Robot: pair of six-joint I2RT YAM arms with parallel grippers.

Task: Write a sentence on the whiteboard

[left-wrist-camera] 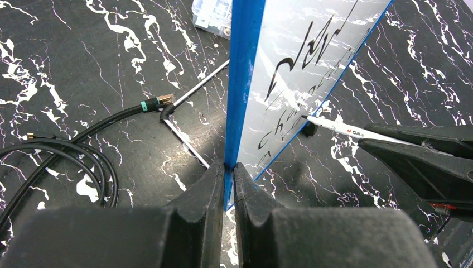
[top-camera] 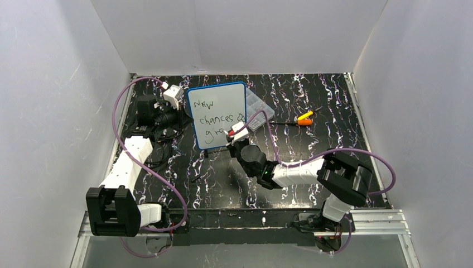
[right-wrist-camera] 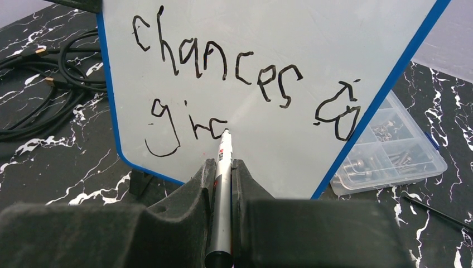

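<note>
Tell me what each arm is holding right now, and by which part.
The left tool pinches the whiteboard by its blue frame edge. The right tool grips a marker by its barrel, tip against the board.

Left arm [top-camera: 127,162] outstretched forward, right arm [top-camera: 295,172] crooked leftward, both jaws seemingly clamped tight.

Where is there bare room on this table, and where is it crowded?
Free: the strip between the whiteboard and the table's near edge; the far corner right of the orange tool. Crowded: cables by the left gripper; the compartment box behind the board; the right gripper and marker at its face.
</note>
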